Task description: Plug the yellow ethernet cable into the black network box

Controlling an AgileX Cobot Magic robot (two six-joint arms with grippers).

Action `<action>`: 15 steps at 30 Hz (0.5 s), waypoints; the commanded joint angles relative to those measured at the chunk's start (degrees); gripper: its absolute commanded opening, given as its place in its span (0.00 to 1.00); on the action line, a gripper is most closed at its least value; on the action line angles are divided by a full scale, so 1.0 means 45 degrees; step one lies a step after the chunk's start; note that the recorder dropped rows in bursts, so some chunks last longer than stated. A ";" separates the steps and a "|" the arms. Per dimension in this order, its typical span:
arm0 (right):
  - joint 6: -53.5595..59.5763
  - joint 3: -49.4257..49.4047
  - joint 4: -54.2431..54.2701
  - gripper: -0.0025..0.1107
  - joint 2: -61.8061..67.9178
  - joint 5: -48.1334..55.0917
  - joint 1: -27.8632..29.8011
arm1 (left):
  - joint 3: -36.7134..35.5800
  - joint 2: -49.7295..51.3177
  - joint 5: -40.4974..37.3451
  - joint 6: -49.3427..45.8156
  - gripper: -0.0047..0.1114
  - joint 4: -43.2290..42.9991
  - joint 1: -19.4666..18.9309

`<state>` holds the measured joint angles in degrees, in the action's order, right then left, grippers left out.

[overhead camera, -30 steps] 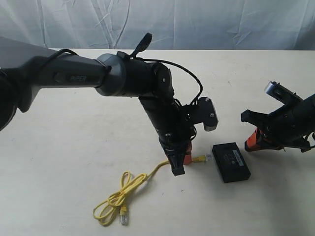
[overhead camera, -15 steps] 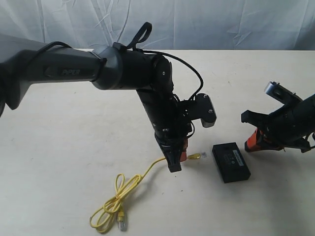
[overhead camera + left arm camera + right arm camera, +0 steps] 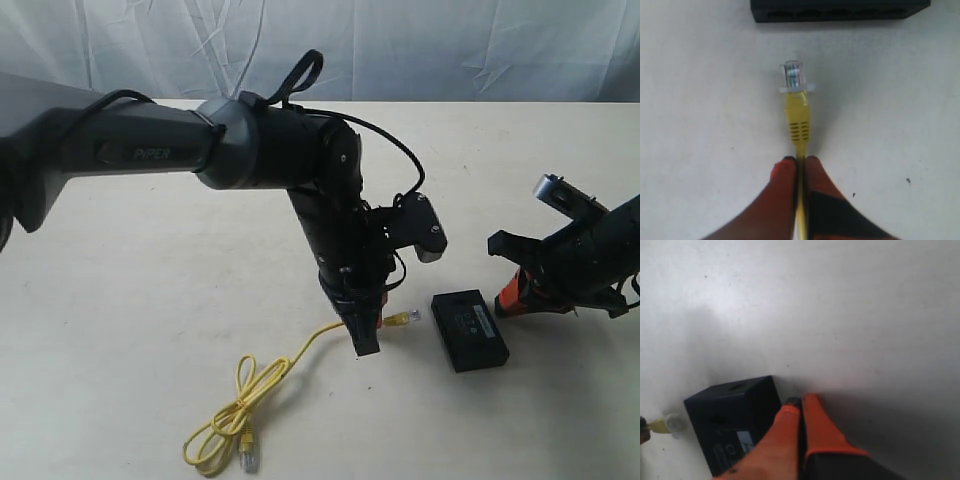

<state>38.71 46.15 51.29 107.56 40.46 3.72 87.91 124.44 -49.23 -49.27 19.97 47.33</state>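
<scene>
The yellow ethernet cable [image 3: 268, 385] lies in loose loops at the front of the table. My left gripper [image 3: 372, 325] is shut on the cord just behind one end. That clear plug [image 3: 792, 76] sticks out past the fingertips, pointing at the port side of the black network box [image 3: 840, 10], a short gap away. The cable's other plug [image 3: 248, 458] rests near the coil. The black network box [image 3: 469, 329] lies flat with a white label on top. My right gripper [image 3: 508, 298] is shut and empty, its tips [image 3: 801, 400] right beside the box's [image 3: 732, 420] far end.
A cream table [image 3: 150, 300] carries everything. A wrinkled white sheet [image 3: 400, 45] hangs behind it. The left arm [image 3: 270, 160] stretches across the middle of the table above the cable.
The left gripper barely moved, staying near the box with the plug. The right gripper shifted slightly.
</scene>
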 commanded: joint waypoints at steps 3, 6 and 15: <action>0.0114 -0.0029 -0.0008 0.01 0.0043 0.0000 0.0041 | 0.0154 -0.0099 0.0362 0.0256 0.04 -0.0068 0.0226; 0.0114 -0.0029 -0.0008 0.01 0.0043 0.0000 0.0041 | 0.0197 -0.0099 0.0424 0.0256 0.04 -0.0032 0.0258; 0.0163 -0.0029 -0.0008 0.01 0.0043 0.0028 0.0041 | 0.0197 0.0202 0.0699 0.0256 0.04 -0.0012 0.0301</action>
<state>38.81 46.15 51.29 107.56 40.58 3.72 88.47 124.94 -46.88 -48.45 19.64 48.09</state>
